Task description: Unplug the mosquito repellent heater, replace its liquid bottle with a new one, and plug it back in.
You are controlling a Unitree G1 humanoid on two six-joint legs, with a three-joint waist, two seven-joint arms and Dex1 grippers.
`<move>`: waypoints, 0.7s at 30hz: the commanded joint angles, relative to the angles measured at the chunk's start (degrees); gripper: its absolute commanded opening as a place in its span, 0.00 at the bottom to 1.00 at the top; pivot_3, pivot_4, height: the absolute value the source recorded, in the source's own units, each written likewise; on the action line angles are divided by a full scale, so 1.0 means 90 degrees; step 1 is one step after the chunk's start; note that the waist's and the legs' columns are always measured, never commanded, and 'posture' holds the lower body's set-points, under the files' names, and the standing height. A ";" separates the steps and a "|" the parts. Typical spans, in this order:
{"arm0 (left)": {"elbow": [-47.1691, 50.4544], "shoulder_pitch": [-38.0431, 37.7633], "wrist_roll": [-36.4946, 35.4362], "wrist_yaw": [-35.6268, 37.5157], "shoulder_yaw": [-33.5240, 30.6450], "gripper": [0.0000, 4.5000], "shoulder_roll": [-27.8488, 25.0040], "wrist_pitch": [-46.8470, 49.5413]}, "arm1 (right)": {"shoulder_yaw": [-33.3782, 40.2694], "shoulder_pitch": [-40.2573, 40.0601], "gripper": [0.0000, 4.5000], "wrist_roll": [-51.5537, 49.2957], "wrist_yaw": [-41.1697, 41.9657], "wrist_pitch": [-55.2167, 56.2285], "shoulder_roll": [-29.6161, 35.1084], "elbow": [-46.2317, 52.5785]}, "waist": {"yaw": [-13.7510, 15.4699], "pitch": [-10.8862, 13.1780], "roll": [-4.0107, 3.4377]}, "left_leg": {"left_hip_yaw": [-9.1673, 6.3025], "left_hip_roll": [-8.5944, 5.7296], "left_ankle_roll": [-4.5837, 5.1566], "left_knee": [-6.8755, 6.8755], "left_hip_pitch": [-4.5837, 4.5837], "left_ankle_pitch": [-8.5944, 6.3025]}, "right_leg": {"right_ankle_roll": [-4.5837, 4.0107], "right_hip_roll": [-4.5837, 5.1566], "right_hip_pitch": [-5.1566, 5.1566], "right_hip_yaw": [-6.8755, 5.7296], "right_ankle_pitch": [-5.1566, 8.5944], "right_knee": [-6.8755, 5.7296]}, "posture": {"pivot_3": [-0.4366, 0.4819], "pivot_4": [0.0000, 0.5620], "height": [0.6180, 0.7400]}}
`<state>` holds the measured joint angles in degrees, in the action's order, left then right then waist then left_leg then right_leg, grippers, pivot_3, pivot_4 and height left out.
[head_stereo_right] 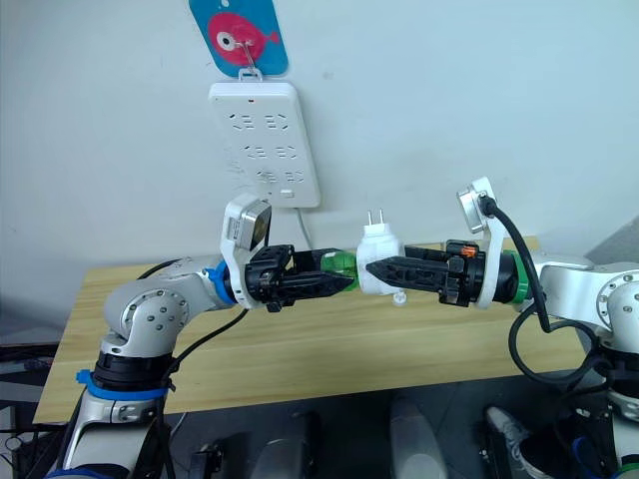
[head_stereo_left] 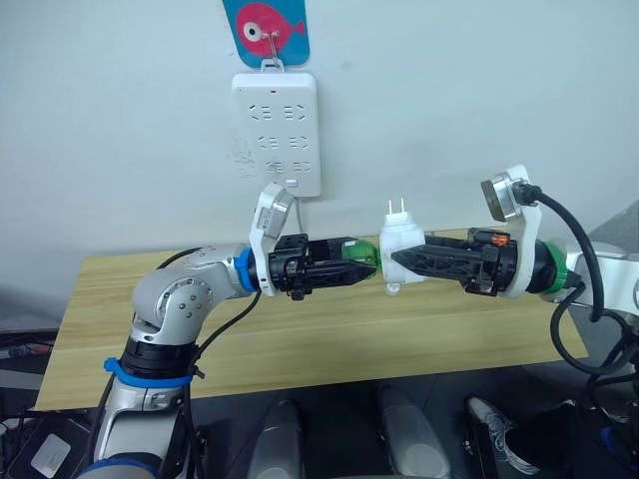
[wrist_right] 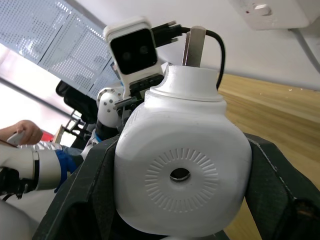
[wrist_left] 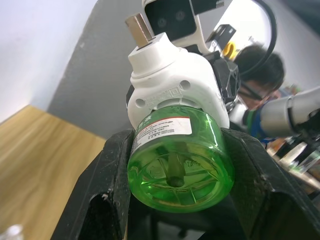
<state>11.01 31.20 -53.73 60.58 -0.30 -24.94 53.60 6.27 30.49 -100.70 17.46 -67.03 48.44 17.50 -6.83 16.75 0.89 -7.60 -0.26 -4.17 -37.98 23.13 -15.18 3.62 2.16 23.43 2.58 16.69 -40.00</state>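
Note:
The mosquito repellent heater [head_stereo_left: 400, 247] is a small white unit held in the air above the wooden table [head_stereo_left: 319, 339], its two metal prongs pointing up. My right gripper [head_stereo_left: 397, 257] is shut on its white body, whose round vent hole [wrist_right: 180, 174] faces the right wrist camera. A green liquid bottle [wrist_left: 179, 160] with a red and white label is joined to the heater. My left gripper [head_stereo_left: 371, 269] is shut on that bottle [head_stereo_left: 361, 259] from the left. The two grippers meet tip to tip well above the table.
A long white power strip [head_stereo_left: 277, 128] hangs on the wall from a hook on a blue fish sticker [head_stereo_left: 266, 28], above and left of the heater. The table's top lies below both arms. A person [wrist_left: 260, 82] sits beyond the right arm in the left wrist view.

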 commanded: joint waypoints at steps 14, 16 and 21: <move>0.0253 0.0225 -0.0316 0.0231 0.0310 0.51 0.0015 0.0448 | -0.0316 0.0393 0.67 0.1143 0.1177 0.0113 -0.0288 0.1018 | -0.0121 -0.0018 -0.0001 | -0.0001 0.0000 -0.0001 0.0001 -0.0001 0.0001 | 0.0000 0.0001 0.0000 0.0000 0.0000 0.0000 | 0.23 0.34 0.95; 0.0294 0.0221 -0.0241 0.0282 0.0358 0.51 0.0016 0.0377 | -0.0340 0.0399 0.67 0.1040 0.1061 0.0054 -0.0272 0.0964 | -0.0121 -0.0019 -0.0001 | -0.0001 -0.0001 -0.0001 0.0001 -0.0001 0.0001 | 0.0000 0.0001 0.0000 0.0000 0.0000 0.0000 | 0.24 0.34 0.95; 0.0261 0.0221 -0.0114 0.0287 0.0363 0.51 0.0084 0.0245 | -0.0387 0.0490 0.67 0.0218 0.0579 -0.0109 -0.0150 0.0584 | -0.0121 -0.0019 -0.0001 | -0.0001 0.0000 -0.0001 0.0001 0.0000 0.0000 | 0.0000 0.0002 0.0000 0.0001 0.0000 0.0000 | 0.23 0.34 0.95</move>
<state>9.21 32.17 -54.89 63.25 -0.60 -25.98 56.75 5.33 33.08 -93.52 22.83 -67.69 48.25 20.18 -7.92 16.58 0.88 -7.60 -0.26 -4.17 -37.98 23.13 -15.18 3.62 2.18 23.43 2.59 16.69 -39.99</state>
